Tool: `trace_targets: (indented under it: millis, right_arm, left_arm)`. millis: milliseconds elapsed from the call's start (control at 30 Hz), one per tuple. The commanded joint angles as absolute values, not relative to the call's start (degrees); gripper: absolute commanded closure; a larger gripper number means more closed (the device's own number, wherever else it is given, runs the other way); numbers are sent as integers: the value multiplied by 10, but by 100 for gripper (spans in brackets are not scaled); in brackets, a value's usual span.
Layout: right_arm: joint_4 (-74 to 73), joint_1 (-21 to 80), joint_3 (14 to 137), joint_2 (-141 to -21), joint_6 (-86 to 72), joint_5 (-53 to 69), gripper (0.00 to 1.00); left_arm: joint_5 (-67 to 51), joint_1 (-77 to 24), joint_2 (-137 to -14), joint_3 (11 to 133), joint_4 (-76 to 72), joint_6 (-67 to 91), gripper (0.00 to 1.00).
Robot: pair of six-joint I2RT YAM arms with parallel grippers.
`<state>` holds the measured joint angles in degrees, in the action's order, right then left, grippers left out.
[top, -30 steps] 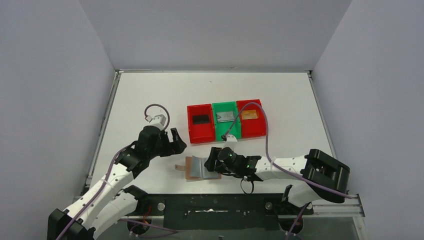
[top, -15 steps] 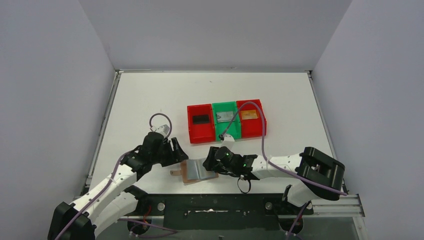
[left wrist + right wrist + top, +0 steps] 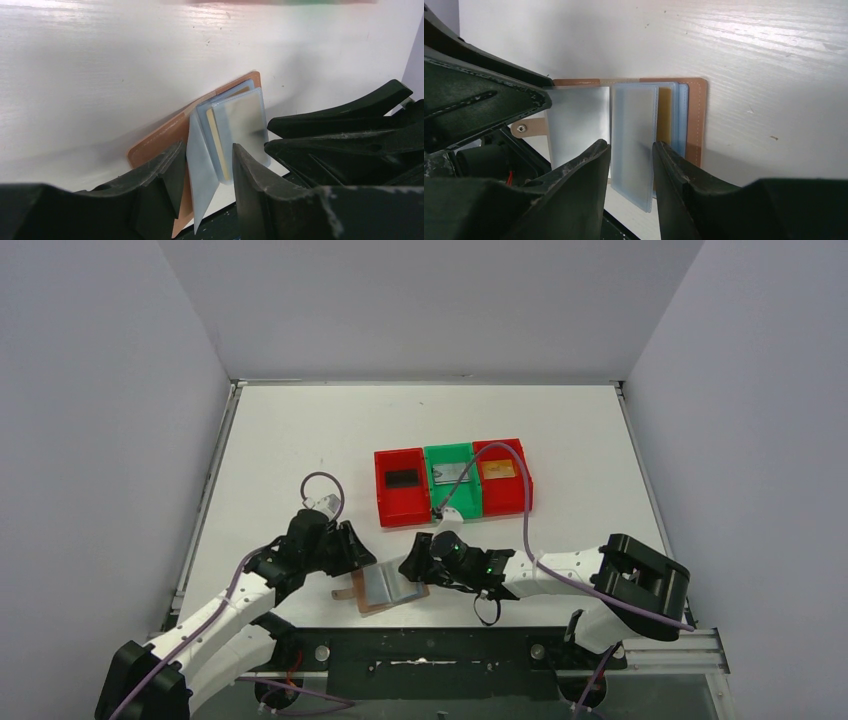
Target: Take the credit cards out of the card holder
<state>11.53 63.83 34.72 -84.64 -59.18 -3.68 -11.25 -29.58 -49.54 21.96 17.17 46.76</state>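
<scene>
The card holder (image 3: 385, 586) lies open near the table's front edge, tan cover (image 3: 162, 136) down and clear blue-grey sleeves fanned up. A gold credit card (image 3: 665, 114) shows inside one sleeve. My left gripper (image 3: 209, 170) is at the holder's left end, its jaws partly closed either side of an upright sleeve leaf (image 3: 201, 170), with a gap still showing. My right gripper (image 3: 630, 165) is at the right end, and a sleeve (image 3: 634, 131) shows between its narrowed jaws. In the top view the left gripper (image 3: 358, 558) and right gripper (image 3: 414, 566) flank the holder.
Three bins stand in a row behind the holder: a red bin (image 3: 385, 502) with a black card (image 3: 402, 478), a green bin (image 3: 466, 502) with a silver card (image 3: 450, 472), and a red bin (image 3: 520, 490) with a gold card (image 3: 498, 468). The holder's strap tab (image 3: 526, 128) points left.
My left arm has come down and right to the holder's left end. Both grippers' jaws have narrowed. The holder has turned slightly and slid toward the front edge.
</scene>
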Motion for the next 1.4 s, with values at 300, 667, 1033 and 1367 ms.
trace_targets:
  millis: [300, 667, 1033, 1367]
  right_arm:
    - [252, 642, 346, -834, -583, 7, 68]
    - [321, 643, 371, -909, -576, 112, 72]
    - [159, 648, 377, -867, -568, -20, 59]
    - [69, 643, 397, -849, -542, -71, 52]
  left_arm:
    - [-123, -300, -481, 210, 120, 475, 69]
    - [-64, -300, -452, 223, 162, 484, 70]
    - [61, -300, -389, 273, 297, 551, 33]
    - [53, -322, -404, 237, 315, 635, 31]
